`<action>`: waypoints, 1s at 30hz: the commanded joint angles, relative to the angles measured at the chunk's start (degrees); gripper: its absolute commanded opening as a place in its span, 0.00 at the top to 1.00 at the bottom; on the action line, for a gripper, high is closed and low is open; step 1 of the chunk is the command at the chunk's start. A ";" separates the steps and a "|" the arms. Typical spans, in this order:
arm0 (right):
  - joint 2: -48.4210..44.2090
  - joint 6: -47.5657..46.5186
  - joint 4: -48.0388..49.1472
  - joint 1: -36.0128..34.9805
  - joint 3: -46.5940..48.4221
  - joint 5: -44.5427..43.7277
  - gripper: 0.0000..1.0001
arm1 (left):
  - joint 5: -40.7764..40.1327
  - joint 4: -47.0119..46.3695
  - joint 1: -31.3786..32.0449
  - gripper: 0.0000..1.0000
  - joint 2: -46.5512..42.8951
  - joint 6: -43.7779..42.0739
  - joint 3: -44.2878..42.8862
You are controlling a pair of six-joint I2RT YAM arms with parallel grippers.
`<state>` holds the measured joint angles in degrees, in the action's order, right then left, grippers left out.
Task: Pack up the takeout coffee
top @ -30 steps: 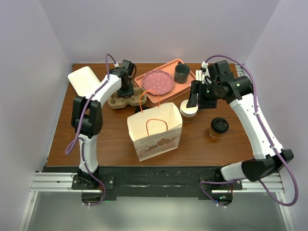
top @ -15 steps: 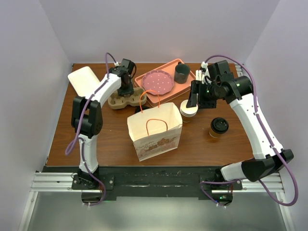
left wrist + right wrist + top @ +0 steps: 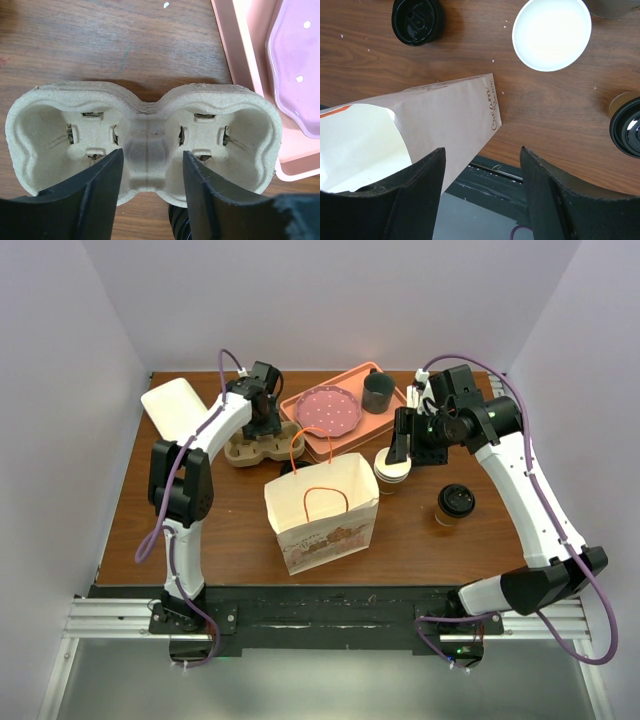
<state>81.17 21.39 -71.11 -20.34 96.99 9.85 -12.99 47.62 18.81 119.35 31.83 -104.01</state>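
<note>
The left pincer (image 3: 152, 151) stands open and holds nothing. Its two black fingers (image 3: 95, 195) are set either side of the narrow waist of a pale moulded-pulp two-cup carrier (image 3: 145, 125); whether they touch the pulp cannot be told. The carrier lies flat on the brown wooden counter (image 3: 130, 530). Just beside it, to the right, is a salmon-pink rectangular plastic tray (image 3: 245, 45) carrying a lilac scalloped plate with white dots (image 3: 300, 75). A dark grey-green mug (image 3: 378, 392) stands at the tray's far right corner.

The right pincer (image 3: 480, 150) is spread wide and also holds nothing. It hangs high above the counter, well clear of a stack of lidless paper cups, white inside (image 3: 551, 32). Below it in the wrist view is one side of a cream paper carrier bag with orange handles (image 3: 322, 510), which stands upright with its mouth open near the middle of the counter.

The takeout coffee, a small brown kraft paper cup with a round black sip lid (image 3: 455, 502), stands upright on the counter. It is to the right of the bag and nearer the front than the cup stack, apart from both and outside the bag. Another round black lid (image 3: 416, 20) shows at the top left of the right wrist view; whether a cup is under it cannot be told.
</note>
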 commanded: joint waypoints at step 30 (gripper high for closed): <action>0.13 -1.00 1.24 -0.23 0.48 1.05 0.36 | -1.69 -1.47 -0.18 0.48 0.09 -0.81 2.14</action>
<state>81.41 20.95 -71.07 -20.34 96.97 10.02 -13.93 47.59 18.81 119.42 31.81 -101.89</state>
